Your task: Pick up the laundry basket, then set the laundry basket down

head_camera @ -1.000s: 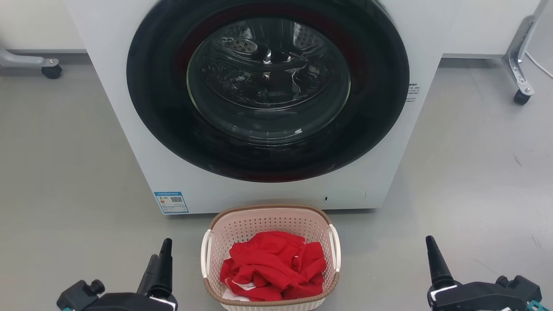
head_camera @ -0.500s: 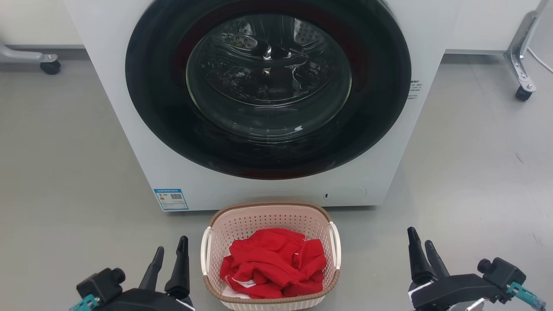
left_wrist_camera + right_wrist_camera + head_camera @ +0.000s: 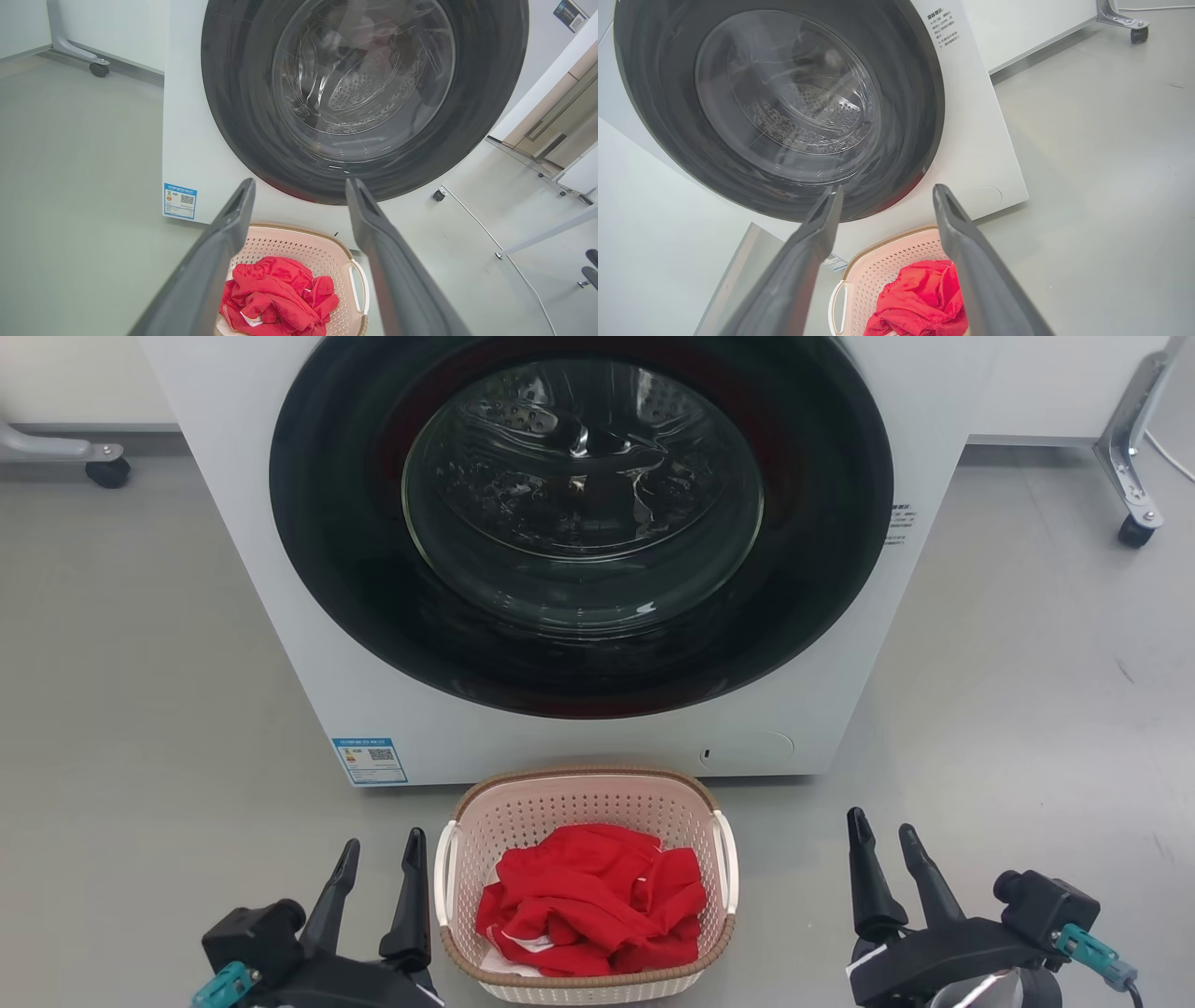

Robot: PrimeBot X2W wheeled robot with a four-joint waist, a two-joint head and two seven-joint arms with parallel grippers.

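laundry basket [image 3: 585, 807] is on the floor [image 3: 140, 663], not lifted yet. It sits between the two claws: just inboard of the left gripper [image 3: 384, 840], further inboard of the right gripper [image 3: 879, 821]. Red clothes [image 3: 588, 896] are bunched inside, below rim lvl, w/ a bit of white under them. White side handles face outward. Left handle [image 3: 444, 882] is just beside the left claw's inner finger, no contact that I can see. Right handle [image 3: 726, 863] has a clear gap of floor to the right claw.

Both claws: fingers fully open, nothing in them. Tips point fwd at the washer [image 3: 280, 644], which stands just beyond the basket's far rim, ahead of both claws. Door glass [image 3: 583, 495] is closed.

Step in hand, my read: pre-grasp approach for a 2-arm grab. To do it well:
- bring the right claw inboard so both sides match before closing; left is nearer, so uneven contact would shove the basket sideways
- each claw straddles its handle or rim, one finger in, one out; keep inner fingers off the cloth
- close both together, lift level; perforated plastic prob flexes, so no hard squeeze
- little room fwd, don't push the basket into the washer front
- set-down: lower flat, let go only once the base is on the floor
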